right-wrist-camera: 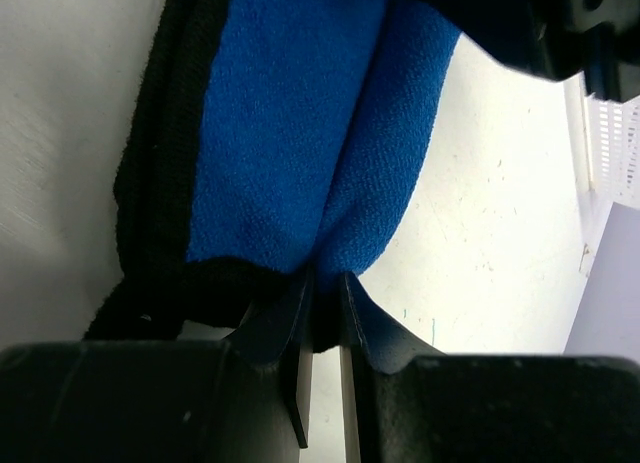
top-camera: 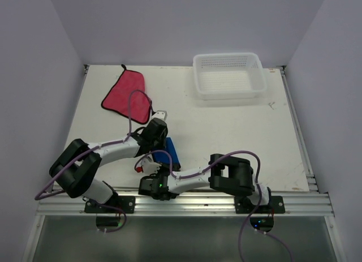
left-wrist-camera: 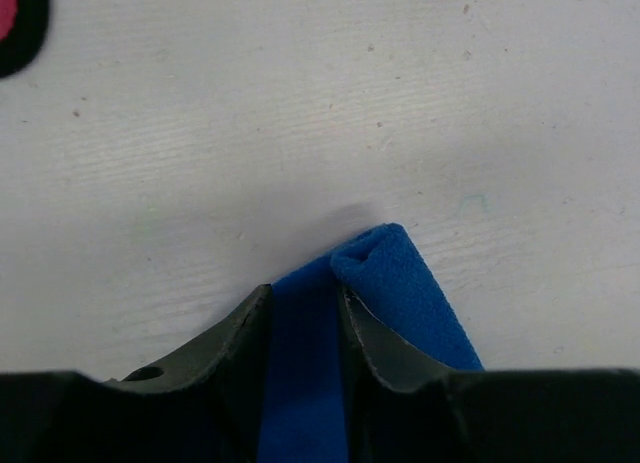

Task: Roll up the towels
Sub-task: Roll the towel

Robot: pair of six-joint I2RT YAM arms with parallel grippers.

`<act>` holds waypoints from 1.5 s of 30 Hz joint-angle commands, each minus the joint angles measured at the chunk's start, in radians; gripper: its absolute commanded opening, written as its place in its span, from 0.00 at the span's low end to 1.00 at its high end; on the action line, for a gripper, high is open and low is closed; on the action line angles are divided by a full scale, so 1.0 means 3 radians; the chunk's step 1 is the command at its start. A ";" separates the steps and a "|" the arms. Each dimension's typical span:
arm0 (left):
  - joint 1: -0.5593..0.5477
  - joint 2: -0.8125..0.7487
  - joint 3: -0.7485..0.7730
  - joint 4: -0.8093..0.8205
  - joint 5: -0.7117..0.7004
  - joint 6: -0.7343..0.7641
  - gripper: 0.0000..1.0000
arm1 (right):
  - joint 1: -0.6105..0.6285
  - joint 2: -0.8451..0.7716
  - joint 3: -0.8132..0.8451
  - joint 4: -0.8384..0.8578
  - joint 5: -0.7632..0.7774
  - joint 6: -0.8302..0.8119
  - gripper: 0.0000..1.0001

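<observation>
Right wrist view: right hand (right-wrist-camera: pixel 325 288) clamped on the bright blue cloth towel (right-wrist-camera: pixel 290 123), best held taut while rolling; left hand (left-wrist-camera: pixel 305 298) straddles it, grip unclear.

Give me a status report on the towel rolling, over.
Right gripper shut on blue towel, at its dark edging. Left gripper astride one end, grip unclear. Blue towel folded, not yet rolled; pink towel flat, untouched. Nothing blocking.

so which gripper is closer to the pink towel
Left. The left gripper is on the blue towel's far end, close to the pink towel; the right gripper pinches the near end, farther back.
</observation>
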 commanded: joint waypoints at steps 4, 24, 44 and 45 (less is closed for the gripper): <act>-0.0014 -0.0315 0.0243 -0.0389 -0.0446 0.0146 0.37 | -0.0073 0.0320 -0.0013 0.0061 -0.1020 0.0198 0.00; -0.0009 -0.0336 -0.0207 0.0812 0.0627 0.0095 0.41 | -0.0114 0.0417 0.0043 0.0015 -0.1066 0.0219 0.00; -0.0014 0.0063 -0.0744 0.1032 0.0490 -0.0114 0.29 | -0.0180 0.0203 -0.0136 0.0076 -0.0964 0.0367 0.00; -0.0009 0.0073 -0.0744 0.1027 0.0459 -0.0125 0.29 | -0.0180 0.0106 -0.0172 0.0132 -0.0933 0.0397 0.00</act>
